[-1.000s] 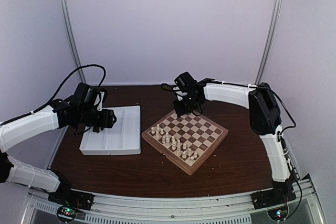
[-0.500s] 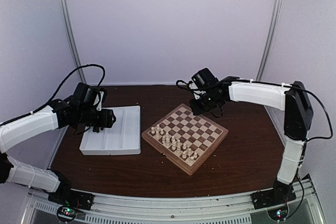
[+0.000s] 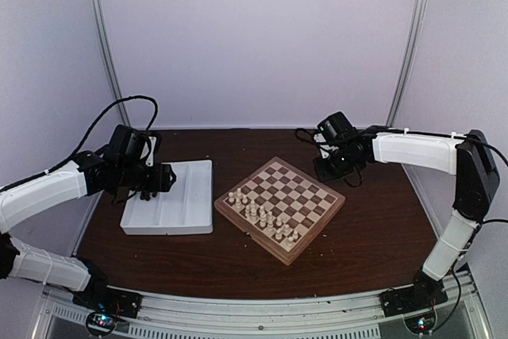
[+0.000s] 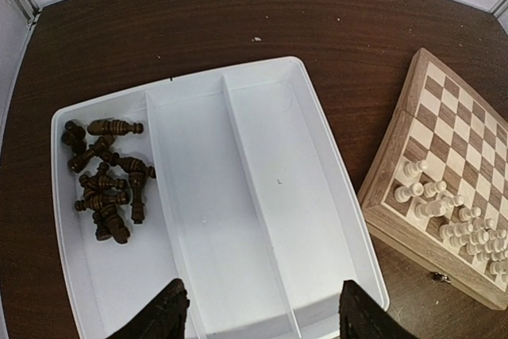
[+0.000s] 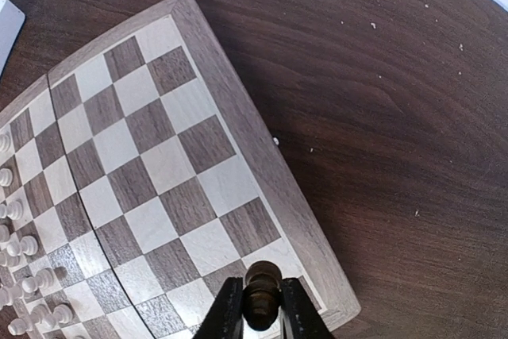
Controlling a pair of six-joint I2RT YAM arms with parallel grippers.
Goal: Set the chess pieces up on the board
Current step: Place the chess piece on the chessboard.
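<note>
A dark chess piece (image 5: 262, 277), probably a pawn, is pinched in the nearly closed right gripper (image 5: 260, 303) at lower centre, and should be lowered upright, squarely, onto an edge square of the board (image 5: 159, 156).

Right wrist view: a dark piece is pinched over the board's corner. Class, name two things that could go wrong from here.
1. The right gripper pinches the dark piece near the rim of the board; released here, it could catch the rim and topple onto the table.
2. The other dark pieces lie heaped in one tray compartment; the open left gripper might grab two.
</note>
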